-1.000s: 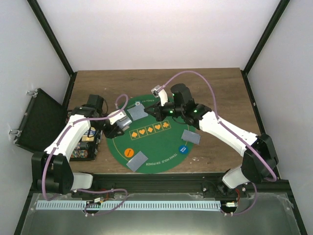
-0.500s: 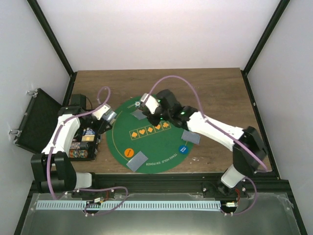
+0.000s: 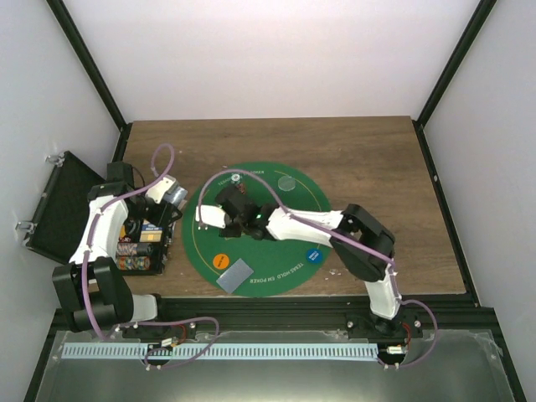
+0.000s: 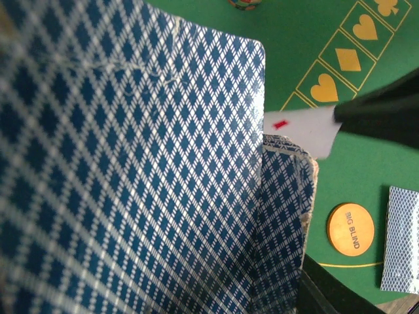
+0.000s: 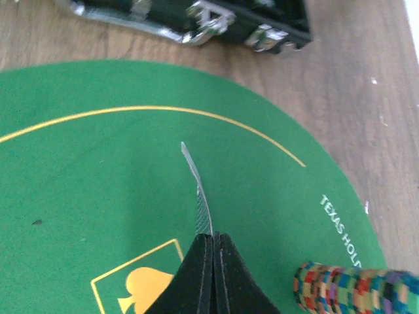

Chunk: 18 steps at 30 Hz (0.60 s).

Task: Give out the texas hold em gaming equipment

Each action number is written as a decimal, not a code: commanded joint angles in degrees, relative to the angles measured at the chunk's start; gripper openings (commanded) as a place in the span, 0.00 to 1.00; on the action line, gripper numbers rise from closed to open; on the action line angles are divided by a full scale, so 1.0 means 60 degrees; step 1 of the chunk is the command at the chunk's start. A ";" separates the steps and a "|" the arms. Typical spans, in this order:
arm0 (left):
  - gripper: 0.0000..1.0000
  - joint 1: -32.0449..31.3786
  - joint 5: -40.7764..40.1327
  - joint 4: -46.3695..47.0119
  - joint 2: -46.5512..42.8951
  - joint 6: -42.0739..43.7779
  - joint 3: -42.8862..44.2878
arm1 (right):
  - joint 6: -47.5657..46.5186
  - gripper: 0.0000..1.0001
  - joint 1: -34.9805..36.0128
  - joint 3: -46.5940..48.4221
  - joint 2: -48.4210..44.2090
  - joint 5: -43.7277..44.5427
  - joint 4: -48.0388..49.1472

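Observation:
My left gripper hangs over the mat's left edge, shut on a deck of playing cards whose blue-diamond backs fill the left wrist view. My right gripper reaches across the round green mat to its left part and is shut on a single card, seen edge-on there. That card shows a white face with a red pip just past the deck. An orange disc, a blue disc and a pale disc lie on the mat. A small face-down pile of cards lies at its front.
An open chip case stands left of the mat, its black lid raised against the left wall. A stack of multicoloured chips stands on the mat near my right gripper. The right arm spans the mat's middle.
The right arm has swung left across the mat, carrying the card towards the left arm. The left arm has drawn back left towards the chip case with the deck.

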 commanded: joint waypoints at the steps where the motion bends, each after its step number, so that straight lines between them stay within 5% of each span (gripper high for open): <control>1: 0.48 0.0049 0.0385 -0.0026 0.0036 0.0137 0.0247 | -0.1401 0.01 0.0532 0.0288 0.0526 0.1017 -0.0162; 18: 0.48 0.0053 0.0554 -0.0304 0.0110 0.0250 0.0476 | -0.1401 0.01 0.1121 0.0176 0.1073 0.0951 -0.1347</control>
